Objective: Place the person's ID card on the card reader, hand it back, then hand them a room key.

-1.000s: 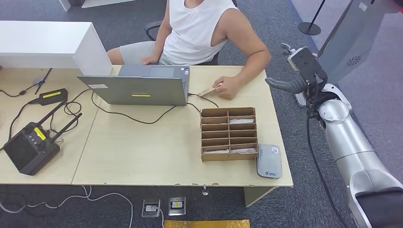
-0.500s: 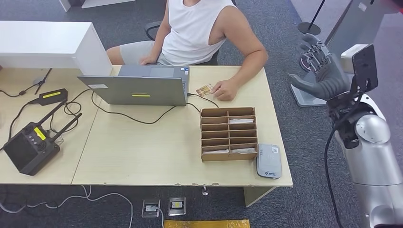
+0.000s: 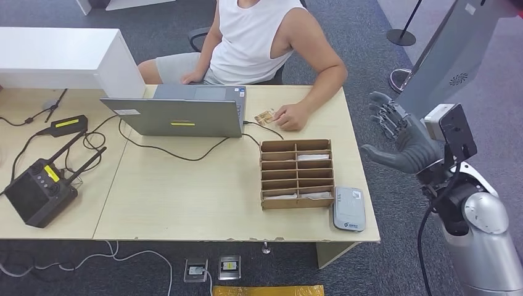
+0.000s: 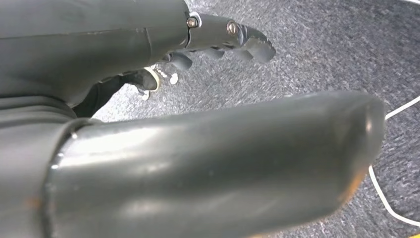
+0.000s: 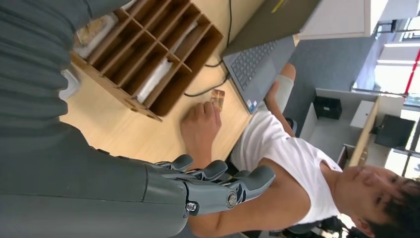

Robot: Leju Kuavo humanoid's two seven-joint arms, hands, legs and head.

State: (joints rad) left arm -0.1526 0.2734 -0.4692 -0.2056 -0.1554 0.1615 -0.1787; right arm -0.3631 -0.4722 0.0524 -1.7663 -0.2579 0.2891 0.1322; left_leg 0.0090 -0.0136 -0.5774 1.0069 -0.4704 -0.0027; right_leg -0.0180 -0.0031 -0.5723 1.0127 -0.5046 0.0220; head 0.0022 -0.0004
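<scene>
Reaching for the ID card is the step in hand, and it has not yet made contact. Order of attention runs from the largest item down.

1. Desk (image 3: 185, 203): the work surface lies ahead of and below the fingertips of the right hand (image 3: 404, 143), which hangs off the desk's edge over the carpet. Bring the fingers in over the surface before lowering them.

2. Person (image 3: 259, 37): seated at the far side, one hand (image 3: 295, 116) resting on the desk, well beyond the robot's fingertips. That hand's fingers touch the card, so approach slowly and let the person release or offer it; a fast sweep could strike the wrist.

3. Wooden tray (image 3: 297, 174): a divided box holding pale cards, lying between the fingers and the laptop (image 3: 185, 114). Pass on the far side of it, not across it.

4. Card reader (image 3: 350, 208): a flat grey pad just beside the tray, nearer the robot than the fingertips. This is the card's destination.

5. ID card (image 3: 266, 116): flat on the desk beside the laptop's corner, well apart from the robot's fingers.

Right-hand fingers are spread and hold nothing. The left hand (image 4: 218, 39) hangs over carpet, fingers spread open, nothing visible in them.
</scene>
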